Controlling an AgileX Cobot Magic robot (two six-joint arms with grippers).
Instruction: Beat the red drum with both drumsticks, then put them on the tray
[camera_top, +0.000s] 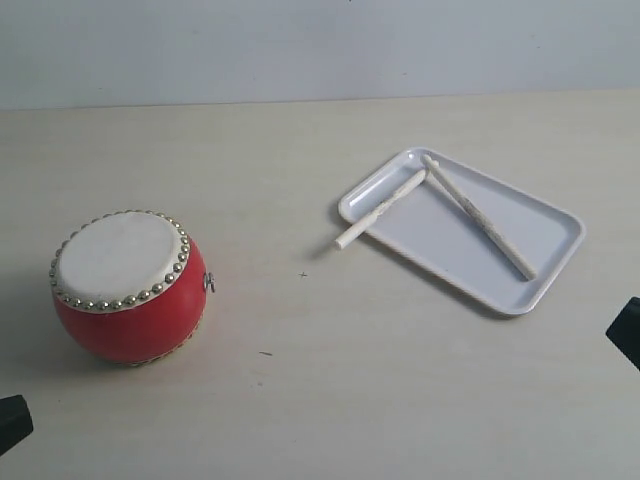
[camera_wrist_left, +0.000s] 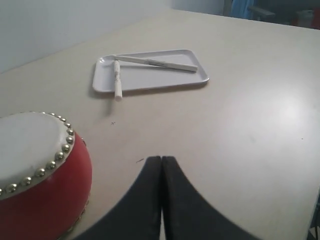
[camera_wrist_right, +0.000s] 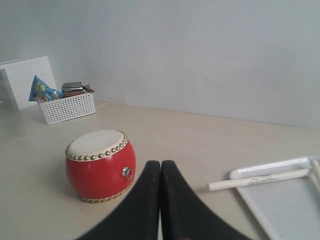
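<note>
Exterior view cuts both arms to dark slivers. Left gripper (camera_wrist_left: 161, 167) has its fingers together, empty, beside the red drum (camera_top: 128, 290) toward the table's front-left corner. Toward the right edge, drumsticks (camera_top: 480, 217) lie on the tray (camera_top: 545, 225), one overhanging its rim; marks, perhaps lettering, unreadable. Right gripper (camera_wrist_right: 160, 170) likewise pinched, empty.

L fingers (camera_wrist_left: 142, 200) matte black, curved, tapered, R fingers (camera_wrist_right: 145, 200) same look
</note>
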